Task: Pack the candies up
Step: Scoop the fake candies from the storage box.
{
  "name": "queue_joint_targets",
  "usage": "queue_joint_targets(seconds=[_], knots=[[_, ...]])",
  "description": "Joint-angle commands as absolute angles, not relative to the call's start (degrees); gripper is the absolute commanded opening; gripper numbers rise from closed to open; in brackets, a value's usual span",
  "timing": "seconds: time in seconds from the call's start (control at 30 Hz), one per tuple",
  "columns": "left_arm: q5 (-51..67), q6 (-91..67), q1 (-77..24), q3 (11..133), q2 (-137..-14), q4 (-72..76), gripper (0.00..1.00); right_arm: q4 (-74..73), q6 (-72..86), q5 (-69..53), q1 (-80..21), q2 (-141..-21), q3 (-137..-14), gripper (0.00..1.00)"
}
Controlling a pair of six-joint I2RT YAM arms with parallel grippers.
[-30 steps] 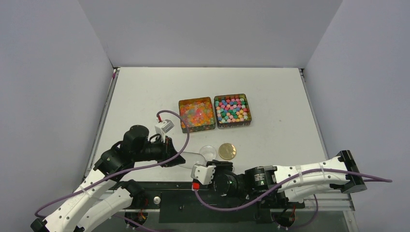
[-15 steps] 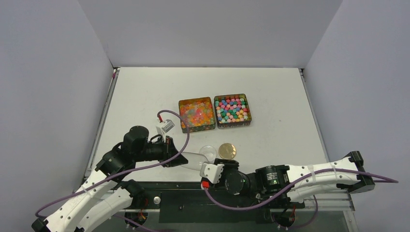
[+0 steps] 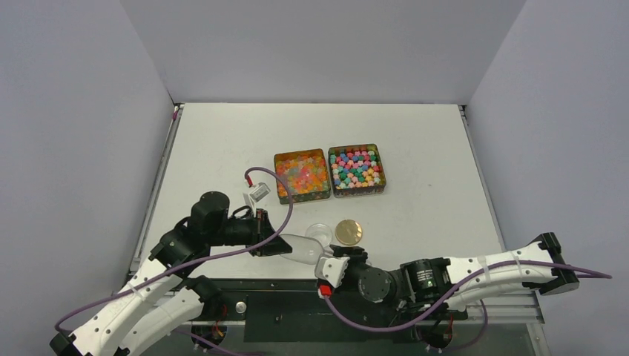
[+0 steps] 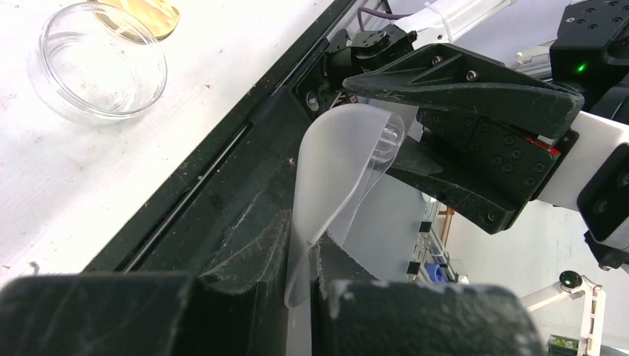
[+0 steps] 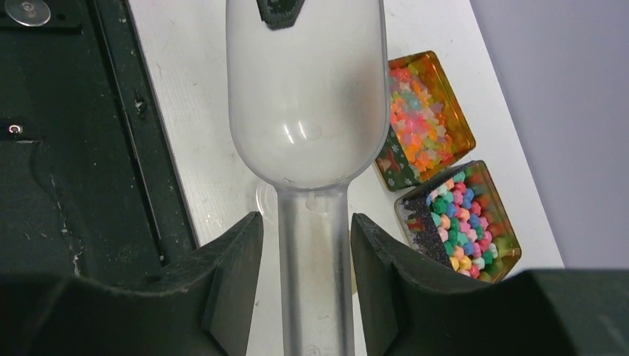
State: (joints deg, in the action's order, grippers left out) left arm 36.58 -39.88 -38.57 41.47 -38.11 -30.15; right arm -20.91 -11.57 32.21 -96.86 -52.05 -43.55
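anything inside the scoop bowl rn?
Empty as far as visible: no candies in the scoop bowl. The left gripper covers part of its far rim.

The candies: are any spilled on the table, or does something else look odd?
No candies lie loose; all sit in their two tins. One oddity: the left gripper pinches the clear scoop by its bowl, not its handle; the right gripper stands open around the handle.

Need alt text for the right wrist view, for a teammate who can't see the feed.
A clear plastic scoop fills the frame, its handle running down between the right tool's parted fingers, which stand open beside it. Behind, on the white table, two square trays hold the candies: glossy orange-red ones and opaque multicoloured ones.
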Motion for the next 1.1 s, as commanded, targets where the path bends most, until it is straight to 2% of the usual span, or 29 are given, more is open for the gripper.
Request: queue_joint_targets(seconds=[0.0, 0.7, 0.93, 1.07], knots=[[39.59, -40.53, -38.76, 41.84, -38.27, -26.98, 0.0, -12.96, -16.02, 34.14, -97.97, -49.55, -41.2, 0.43], [41.41, -40.98, -38.76, 40.75, -38.63, -26.74, 0.0, -8.22, -20.28, 36.18, -101.15, -49.96, -40.12, 0.33], [42.45, -41.09, -38.76, 40.43, -38.51, -26.58, 0.0, -6.09, -20.39, 34.51, -101.29, -49.69, -40.05, 0.2], [42.56, -41.09, -38.76, 40.5, -38.44, -26.49, 0.0, -6.15, -20.58, 34.44, -101.69, -49.48, -40.65, 0.05]])
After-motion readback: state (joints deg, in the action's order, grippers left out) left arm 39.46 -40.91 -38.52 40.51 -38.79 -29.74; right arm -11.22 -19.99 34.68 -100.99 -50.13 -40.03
